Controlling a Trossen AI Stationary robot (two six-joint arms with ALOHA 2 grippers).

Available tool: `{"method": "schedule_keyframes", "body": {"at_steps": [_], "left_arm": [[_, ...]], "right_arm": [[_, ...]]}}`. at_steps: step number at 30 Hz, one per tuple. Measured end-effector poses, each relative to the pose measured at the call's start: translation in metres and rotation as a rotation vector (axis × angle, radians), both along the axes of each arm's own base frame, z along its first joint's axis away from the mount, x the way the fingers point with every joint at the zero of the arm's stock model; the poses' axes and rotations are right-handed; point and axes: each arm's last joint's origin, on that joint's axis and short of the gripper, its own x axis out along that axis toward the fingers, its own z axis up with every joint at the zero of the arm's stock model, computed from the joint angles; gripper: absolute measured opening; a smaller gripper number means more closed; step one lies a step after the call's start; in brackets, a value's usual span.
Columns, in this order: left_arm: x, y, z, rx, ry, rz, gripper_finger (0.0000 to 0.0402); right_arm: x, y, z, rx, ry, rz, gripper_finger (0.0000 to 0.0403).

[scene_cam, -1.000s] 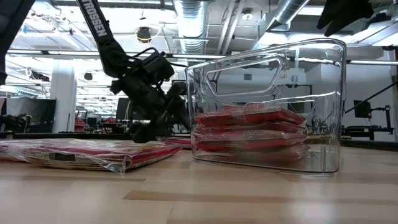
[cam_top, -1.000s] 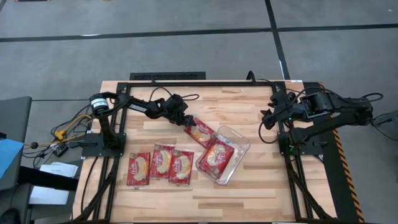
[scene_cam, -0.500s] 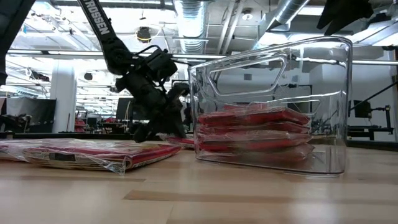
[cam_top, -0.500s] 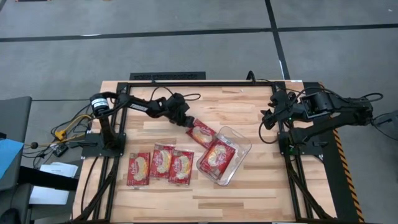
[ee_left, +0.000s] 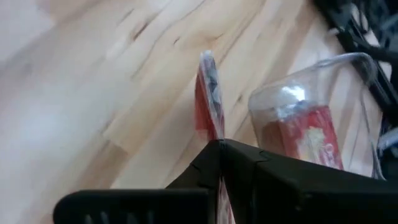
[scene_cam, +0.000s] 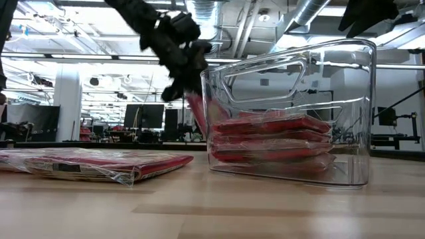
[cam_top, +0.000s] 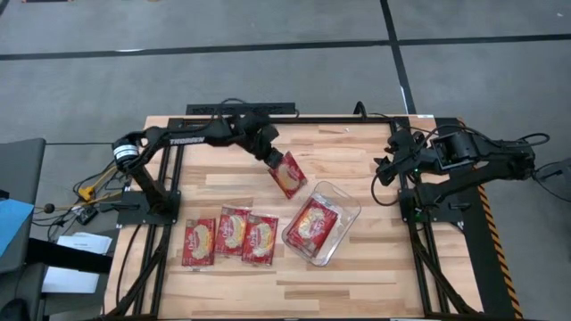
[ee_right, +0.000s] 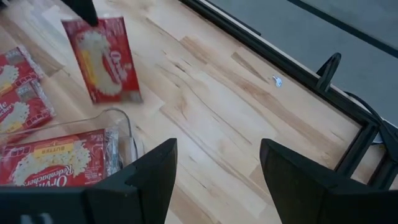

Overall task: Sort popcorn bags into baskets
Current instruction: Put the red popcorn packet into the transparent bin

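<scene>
My left gripper (cam_top: 272,158) is shut on one red popcorn bag (cam_top: 288,176), held in the air just beyond the far left corner of the clear basket (cam_top: 350,198). The bag shows edge-on in the left wrist view (ee_left: 207,87) and face-on in the right wrist view (ee_right: 102,59). The basket stands on the table and holds a stack of red bags (cam_top: 311,223). Three more bags (cam_top: 232,235) lie flat in a row on the table to its left. My right gripper (cam_top: 382,169) is open and empty over the table's right side. My left gripper pinches the bag's upper short edge (ee_left: 209,121) between its two shut fingers (scene_cam: 180,78). The fingers come from above and from the table's left, slanting down. The bag slants down from them (scene_cam: 197,113), clear of the table.
The dark frame rail (cam_top: 241,110) runs along the table's far edge, and arm stands (cam_top: 159,207) sit at the left and right sides. Bare wood (cam_top: 339,147) lies between the basket and the far edge. The low view shows the room behind.
My left gripper has gone up and a little toward the far edge, now shut on the bag. The bag, which lay slanted on the table beside the basket, is now lifted clear and slants down from the fingers.
</scene>
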Motion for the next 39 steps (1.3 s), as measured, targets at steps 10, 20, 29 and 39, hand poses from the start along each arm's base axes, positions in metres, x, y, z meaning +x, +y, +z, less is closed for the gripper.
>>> {"method": "schedule_keyframes", "body": {"at_steps": [10, 20, 29, 39], "left_arm": [[0.008, -0.008, 0.08, 0.235, 0.042, -0.189, 0.0], [0.009, -0.055, 0.136, 0.345, 0.031, -0.438, 0.0], [0.013, -0.105, 0.166, 0.426, -0.086, -0.659, 0.0], [0.018, -0.143, 0.174, 0.516, -0.177, -0.811, 0.0]], "right_arm": [[0.0, -0.001, 0.001, -0.044, -0.005, -0.028, 0.0255], [-0.001, -0.002, 0.001, -0.067, -0.006, -0.041, 0.0255], [-0.001, -0.002, 0.001, -0.077, 0.01, -0.028, 0.0255], [-0.001, -0.002, 0.001, -0.092, 0.025, -0.008, 0.0255]]}}
